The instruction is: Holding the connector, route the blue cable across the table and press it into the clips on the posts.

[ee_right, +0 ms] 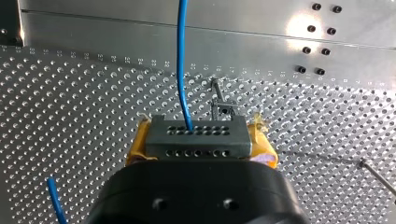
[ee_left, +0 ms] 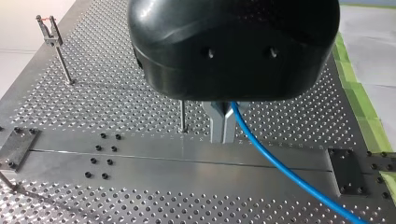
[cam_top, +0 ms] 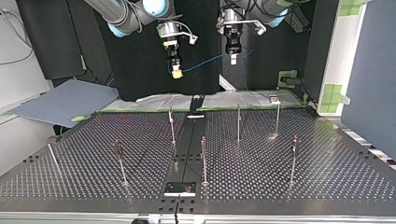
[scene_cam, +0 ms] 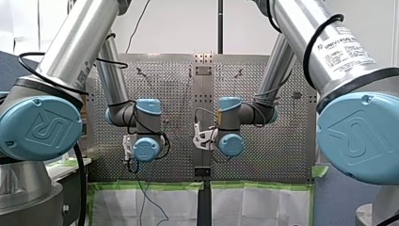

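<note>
In the top view both grippers hang high over the table's far edge. My right gripper (cam_top: 176, 73), with yellow pads, is shut on a grey connector (ee_right: 195, 136) with rows of holes. The blue cable (ee_right: 181, 60) leaves the connector and sags across (cam_top: 205, 63) to my left gripper (cam_top: 232, 59). Its metal fingers (ee_left: 219, 126) are shut on the cable (ee_left: 280, 163), which trails away beyond them. Several thin posts with clips (cam_top: 172, 126) (cam_top: 238, 122) (cam_top: 294, 158) stand on the perforated table (cam_top: 327, 163), all below the grippers; no cable is in them.
A smooth metal rail (cam_top: 187, 144) runs down the table's middle to a black plate (cam_top: 180, 188). One post (ee_left: 182, 116) stands just beside my left fingers, and another clip post (ee_left: 51, 35) stands further off. White sheets edged in green tape (scene_cam: 150, 200) lie at the table's end.
</note>
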